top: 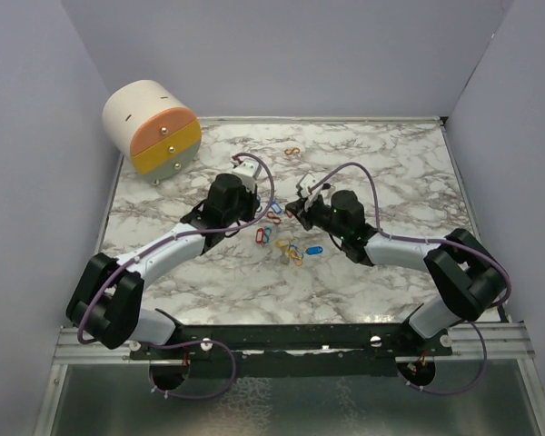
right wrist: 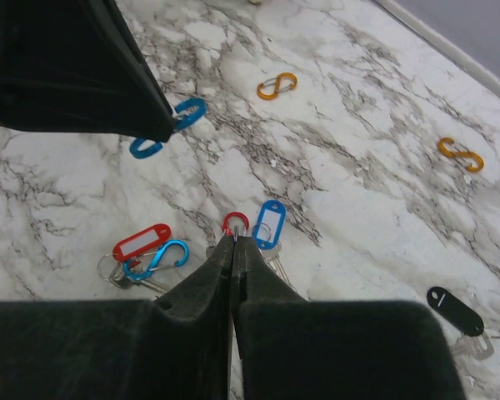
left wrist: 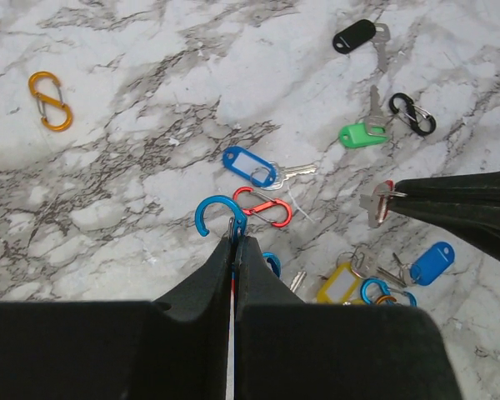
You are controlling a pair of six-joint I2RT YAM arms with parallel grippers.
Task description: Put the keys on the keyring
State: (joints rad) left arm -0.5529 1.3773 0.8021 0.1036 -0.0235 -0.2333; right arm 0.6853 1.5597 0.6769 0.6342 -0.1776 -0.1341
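My left gripper [left wrist: 235, 242] is shut on a blue S-shaped carabiner [left wrist: 219, 217], held well above the marble; this carabiner also shows in the right wrist view [right wrist: 183, 112]. My right gripper [right wrist: 236, 238] is shut on a small silver key [left wrist: 373, 205] with a bit of red on it, to the right of the carabiner and apart from it. A red loop [right wrist: 236, 222] shows just past its tips. Loose keys lie around: blue tag [left wrist: 250, 166], green tag [left wrist: 362, 134], yellow tag [left wrist: 337, 283], red tag [right wrist: 142, 242]. In the top view both grippers [top: 271, 214] [top: 296, 207] meet mid-table.
A red carabiner [left wrist: 262, 207], a black one [left wrist: 412, 113], an orange one [left wrist: 50, 101] and a black-tagged key [left wrist: 354, 36] lie on the marble table [top: 391, 173]. A round drawer box [top: 153, 127] stands at the back left. Grey walls enclose three sides.
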